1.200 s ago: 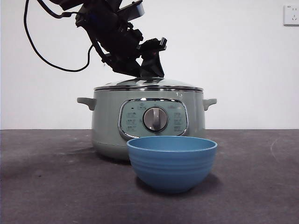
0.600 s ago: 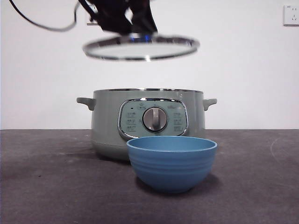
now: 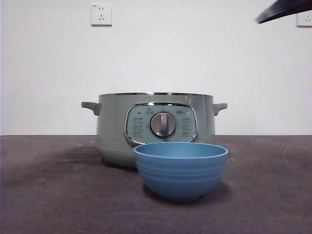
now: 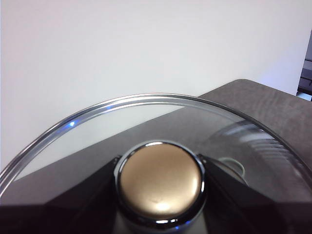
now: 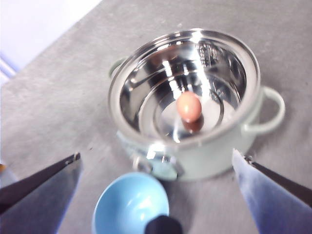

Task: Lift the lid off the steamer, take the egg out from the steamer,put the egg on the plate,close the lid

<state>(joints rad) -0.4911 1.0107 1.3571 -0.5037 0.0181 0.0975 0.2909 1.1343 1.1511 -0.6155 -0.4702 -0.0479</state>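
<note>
The front view shows the steamer [image 3: 155,127] standing uncovered on the dark desk [image 3: 48,195], its silver dial [image 3: 163,125] facing forward, with the plate [image 3: 181,170], a deep blue bowl, just in front of the steamer and overlapping its lower right part. From this low angle nothing inside the steamer can be seen. Only a dark sliver of an arm [image 3: 285,9] shows, above and to the right of the steamer; which arm it is cannot be told from this view.

The right wrist view looks down into the steamer [image 5: 195,151] and shows what the front view hides: the egg [image 5: 188,107] lies near the middle of the shiny metal floor inside. The plate [image 5: 129,204] sits beside the steamer on the control-panel side and holds nothing. The right hand [image 5: 161,170] hovers high above the steamer with its jaws spread wide apart, well clear of the egg.

The left wrist view shows the lid [image 4: 97,131], which appears in neither other view. The left hand [image 4: 160,183] is clamped on the lid's knob [image 4: 160,180], one black jaw on each side of it, and the glass is held in the air with the wall and a desk corner visible through it.
</note>
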